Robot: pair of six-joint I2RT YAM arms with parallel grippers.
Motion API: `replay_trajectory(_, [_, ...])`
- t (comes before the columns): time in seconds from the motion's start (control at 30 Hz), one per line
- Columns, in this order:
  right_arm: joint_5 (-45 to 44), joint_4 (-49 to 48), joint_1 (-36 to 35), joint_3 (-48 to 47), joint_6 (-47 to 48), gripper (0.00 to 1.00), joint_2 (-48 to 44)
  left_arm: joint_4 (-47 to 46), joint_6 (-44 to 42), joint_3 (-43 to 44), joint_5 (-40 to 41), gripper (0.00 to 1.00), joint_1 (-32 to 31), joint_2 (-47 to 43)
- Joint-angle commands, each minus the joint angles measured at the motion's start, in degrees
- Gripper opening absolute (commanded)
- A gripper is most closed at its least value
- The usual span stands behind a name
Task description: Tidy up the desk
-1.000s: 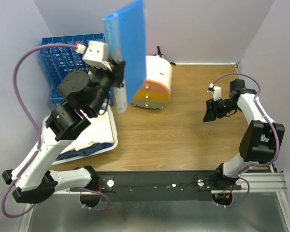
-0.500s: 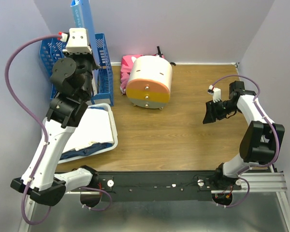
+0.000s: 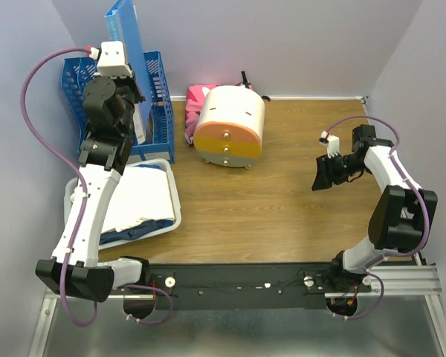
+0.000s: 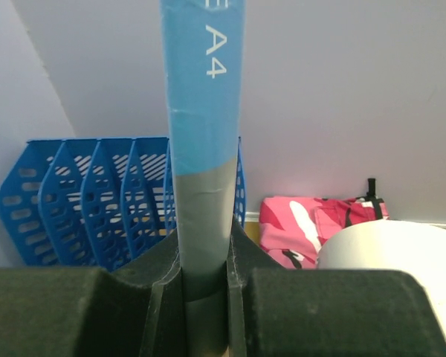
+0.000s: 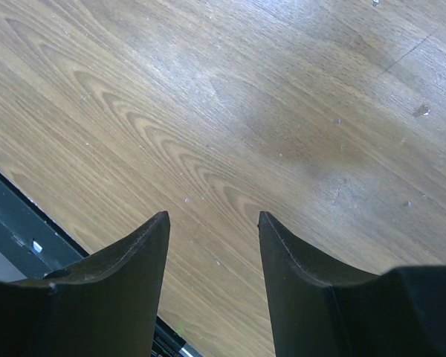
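My left gripper (image 3: 131,93) is shut on a blue A4 folder (image 3: 123,33), held upright over the blue slotted file rack (image 3: 157,104) at the back left. In the left wrist view the folder's spine (image 4: 205,134) stands between the fingers (image 4: 241,256), with the rack (image 4: 82,197) behind it. My right gripper (image 3: 323,175) is open and empty, hovering over the brown wood-grain desk (image 3: 282,201) at the right; its wrist view shows only bare wood (image 5: 282,111) between the fingertips (image 5: 157,223).
A white and orange drawer unit (image 3: 230,126) lies at the back middle with a pink pouch (image 3: 195,100) behind it. A white tray (image 3: 175,216) with folded cloth sits at the front left. A black rail (image 3: 245,275) runs along the front edge.
My left arm has swung the blue folder from over the desk's middle leftward and back to the file rack, turning it upright. The right arm has not moved.
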State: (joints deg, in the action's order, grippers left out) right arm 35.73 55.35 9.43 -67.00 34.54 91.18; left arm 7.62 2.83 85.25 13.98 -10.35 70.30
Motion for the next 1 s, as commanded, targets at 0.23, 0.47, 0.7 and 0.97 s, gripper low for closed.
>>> replay_trajectory(0.23, [0.84, -1.30, -0.03, -1.37, -0.35, 0.60, 2.16, -11.83, 2.63, 2.02, -7.83, 0.00, 1.91, 4.93])
replay_trajectory(0.47, [1.19, -0.25, -0.03, -2.87, -0.09, 0.60, 3.31, -21.06, 1.83, -0.79, -8.35, 0.00, 4.28, 8.27])
replay_trajectory(0.7, [0.49, 1.16, -0.03, -3.75, 1.23, 0.60, 4.10, -33.79, 1.82, -6.23, -13.89, 0.00, 5.95, 13.10])
replay_trajectory(0.97, [-1.44, 2.57, -0.03, -4.54, 2.37, 0.60, 5.15, -52.43, 1.56, -16.68, -18.63, 0.00, 6.83, 16.71])
